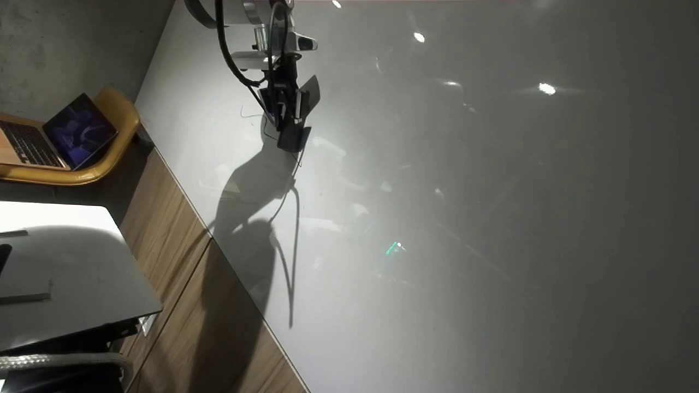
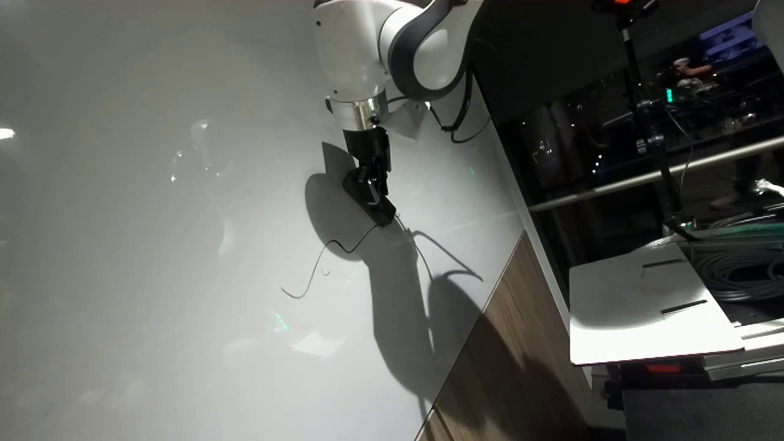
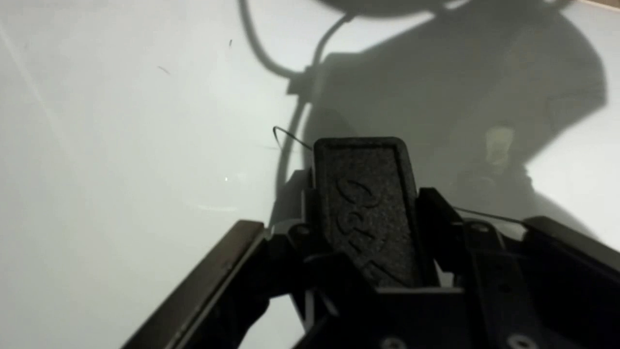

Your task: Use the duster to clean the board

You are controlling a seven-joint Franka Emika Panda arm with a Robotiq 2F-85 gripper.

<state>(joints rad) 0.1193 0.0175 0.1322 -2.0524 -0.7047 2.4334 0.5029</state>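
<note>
The duster, a dark grey-black oblong block, is in my gripper. It shows in the wrist view (image 3: pixel 363 189) and in both exterior views (image 1: pixel 290 139) (image 2: pixel 383 211). My gripper (image 3: pixel 370 213) is shut on its long sides; it also shows in an exterior view (image 2: pixel 372 190). The large glossy white-grey board (image 2: pixel 184 257) fills much of every view (image 1: pixel 491 218) (image 3: pixel 121 160). The duster is against or very close to the board; contact is not certain. A thin dark marker squiggle (image 2: pixel 318 263) runs out from beneath it, and its part under the duster is hidden.
The brown wooden panel (image 1: pixel 180 273) borders the board, also in an exterior view (image 2: pixel 514 343). A white tabletop (image 1: pixel 71 267) stands beside it. An open laptop (image 1: pixel 82 131) rests on a yellow chair (image 1: pixel 117 117). A stand (image 2: pixel 655 135) and coiled cables (image 2: pixel 747 269) are beyond the board.
</note>
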